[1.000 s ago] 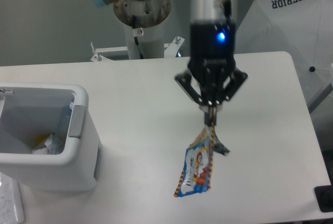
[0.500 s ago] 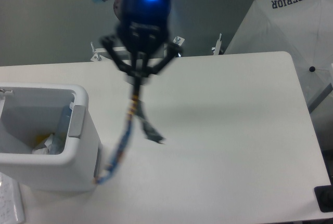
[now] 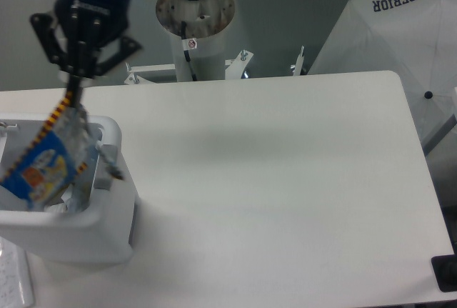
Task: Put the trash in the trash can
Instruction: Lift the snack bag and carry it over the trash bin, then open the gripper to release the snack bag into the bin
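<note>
Gripper (image 3: pixel 73 88) fingers pinched together on the top corner of the snack packet (image 3: pixel 41 166), which hangs below the fingertips, tilted, over the open mouth of the trash can (image 3: pixel 111 233) at the table's (image 3: pixel 285 179) left edge. One blue packet with an orange edge in view; one white bin with a grey side panel. Inside the bin, a bit of pale crumpled material shows beneath the packet, too hidden to identify or count.

Pincer (image 3: pixel 72 92) tilted well away from straight down, fingers pinched together
</note>
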